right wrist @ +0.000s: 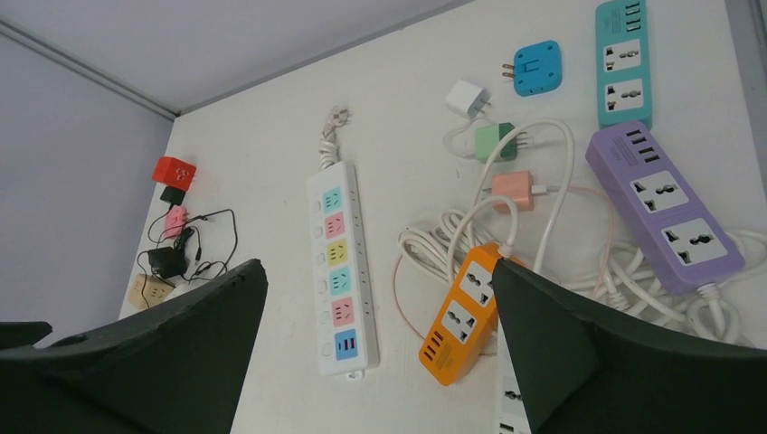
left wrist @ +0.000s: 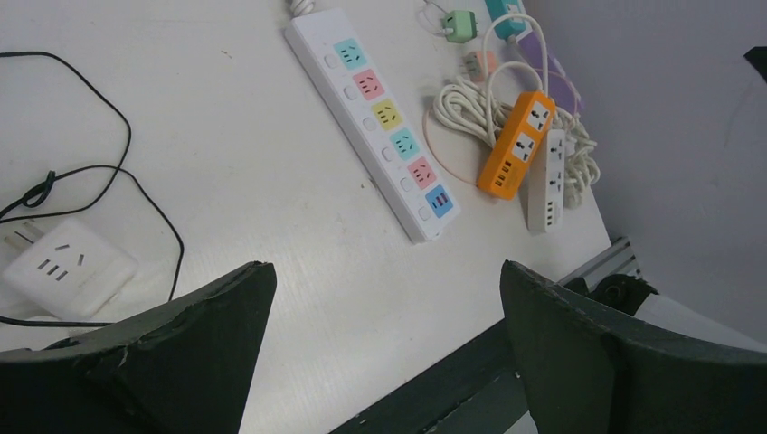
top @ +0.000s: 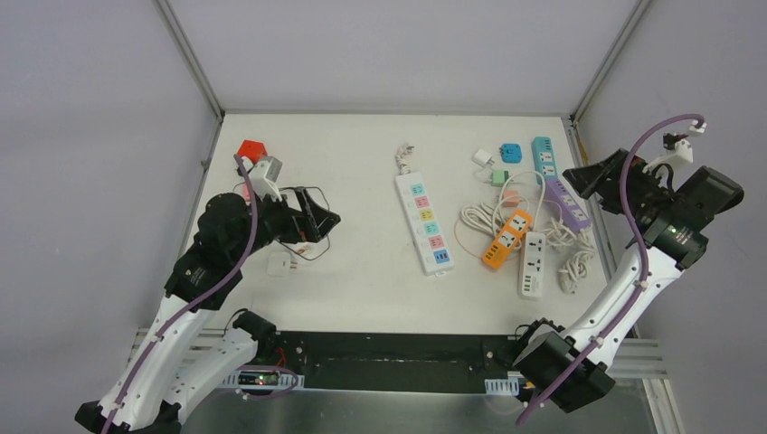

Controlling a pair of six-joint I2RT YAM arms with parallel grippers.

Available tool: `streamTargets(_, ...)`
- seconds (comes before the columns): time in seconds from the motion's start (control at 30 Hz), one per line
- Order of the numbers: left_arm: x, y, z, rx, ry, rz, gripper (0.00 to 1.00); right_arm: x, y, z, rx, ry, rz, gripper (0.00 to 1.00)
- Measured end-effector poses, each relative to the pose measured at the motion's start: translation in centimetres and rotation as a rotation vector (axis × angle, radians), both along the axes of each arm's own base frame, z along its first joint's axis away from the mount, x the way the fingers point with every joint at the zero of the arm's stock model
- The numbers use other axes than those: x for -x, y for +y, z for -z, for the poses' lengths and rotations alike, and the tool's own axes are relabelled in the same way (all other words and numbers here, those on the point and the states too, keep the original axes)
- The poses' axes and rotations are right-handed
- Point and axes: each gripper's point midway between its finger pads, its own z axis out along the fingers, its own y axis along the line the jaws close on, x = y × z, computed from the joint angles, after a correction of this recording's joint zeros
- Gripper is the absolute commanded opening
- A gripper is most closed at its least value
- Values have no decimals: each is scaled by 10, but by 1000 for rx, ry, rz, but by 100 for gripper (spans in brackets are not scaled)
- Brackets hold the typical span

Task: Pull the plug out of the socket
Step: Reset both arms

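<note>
The left pincer (left wrist: 384, 271) hangs wide open and empty above the left side of the bench (top: 362, 271). The right pincer (right wrist: 377, 267), also spread with nothing between its fingers, is held high over the right edge.

Near the left edge lies a white socket block (left wrist: 68, 267) with a thin black cord (left wrist: 127, 172) looping around it. Its upturned face shows bare slots with no plug seated. Toward the far-left corner sits a red cube (right wrist: 174, 172) with a black plug (right wrist: 172, 194) just beside it, but they are too small to tell whether they are joined. The scene therefore fits either a plug already out of the white block or one seated at the red cube.

If a joined pair is there, a clean pull would likely mean closing squarely on the plug body rather than the cord. It should be drawn straight along the pins, with the light socket held down so it does not lift.

The bench is smooth, matte white and probably slippery under small plastic parts. Plain grey walls (top: 389, 45) enclose it. A long white strip (top: 424, 222) lies mid-bench, and an orange strip (top: 506, 239) and a purple strip (right wrist: 665, 208) sit among coiled cables near the right edge.
</note>
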Motion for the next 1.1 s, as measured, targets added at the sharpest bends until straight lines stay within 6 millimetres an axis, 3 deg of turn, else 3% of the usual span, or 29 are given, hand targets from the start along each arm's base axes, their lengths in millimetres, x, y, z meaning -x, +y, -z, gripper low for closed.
streamTargets(0.17,3,-1,-4,57,32,-14,99,1,-2,13,8,29,5,100)
streamTargets(0.6,3,-1,-9,149,97,-59,99,1,-2,24,10,46,-21,100)
streamTargets(0.8,-10,-2,-12,121,146,-97,99,0,-1,27,15,51,-39,100)
streamTargets(1.1,-41,10,-7,-55,169,-214,99,-4,15,26,29,42,-100,100)
